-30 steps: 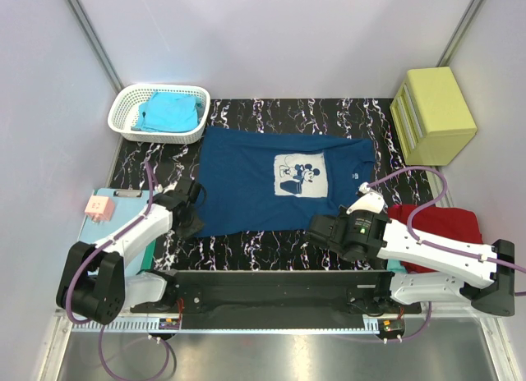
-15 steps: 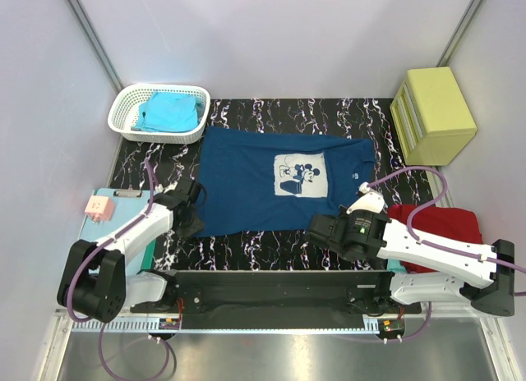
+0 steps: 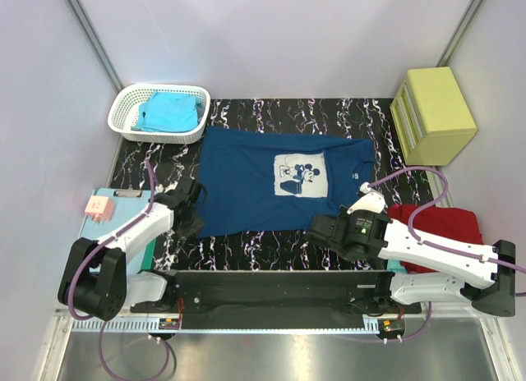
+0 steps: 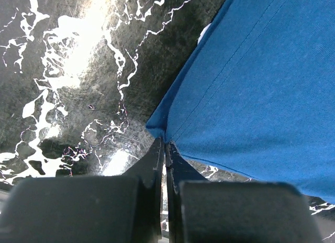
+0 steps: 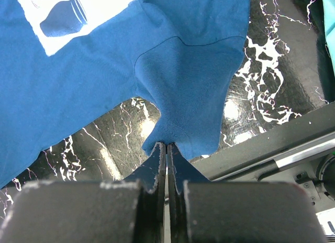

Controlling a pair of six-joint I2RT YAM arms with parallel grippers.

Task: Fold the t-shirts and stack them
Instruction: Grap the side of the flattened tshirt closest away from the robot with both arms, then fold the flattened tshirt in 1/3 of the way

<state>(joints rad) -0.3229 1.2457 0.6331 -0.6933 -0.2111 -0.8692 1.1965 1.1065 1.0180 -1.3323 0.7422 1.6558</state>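
A navy blue t-shirt (image 3: 246,188) with a pale cartoon-mouse print (image 3: 300,174) lies spread on the black marbled mat (image 3: 271,245). My left gripper (image 3: 194,225) sits at its near left corner. In the left wrist view this gripper (image 4: 165,144) is shut on the tip of the blue cloth (image 4: 251,86). My right gripper (image 3: 315,225) is at the near right sleeve. In the right wrist view it (image 5: 166,145) is shut on the sleeve's edge (image 5: 183,80), which bunches into the tips. A turquoise t-shirt (image 3: 168,112) lies in a basket. A red one (image 3: 440,225) lies at the right.
The white basket (image 3: 123,126) stands at the back left. A yellow drawer box (image 3: 431,110) stands at the back right. A teal clipboard (image 3: 111,217) with a pink block (image 3: 99,207) lies left of the mat. Grey walls close in on three sides.
My left gripper has shut on the shirt's near left corner. Neither arm has visibly shifted, and the shirt lies as before.
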